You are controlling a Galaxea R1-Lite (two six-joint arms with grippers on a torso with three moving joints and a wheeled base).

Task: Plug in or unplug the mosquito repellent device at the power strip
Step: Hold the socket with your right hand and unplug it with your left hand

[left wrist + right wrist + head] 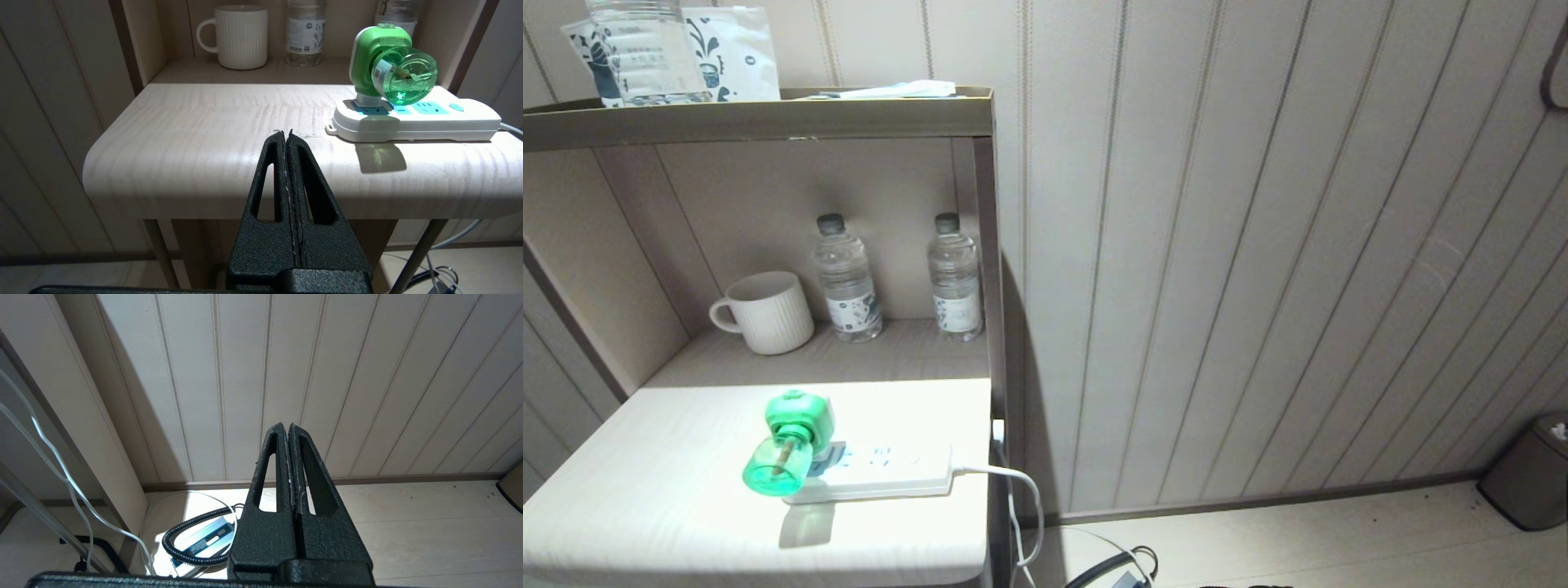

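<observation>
pale table [670,490]: one power strip [882,472], one mosquito repellent device [788,445] (plugged in), left tool [287,136] and right tool [286,428] together

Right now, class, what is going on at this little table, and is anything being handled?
Nothing is being handled. The mosquito repellent device sits plugged into the end socket of the power strip, which lies on the table in front of a mug and two water bottles. The left gripper is shut and empty, off the table's front edge. The right gripper is also shut, pointing toward the wall beside the table.
</observation>
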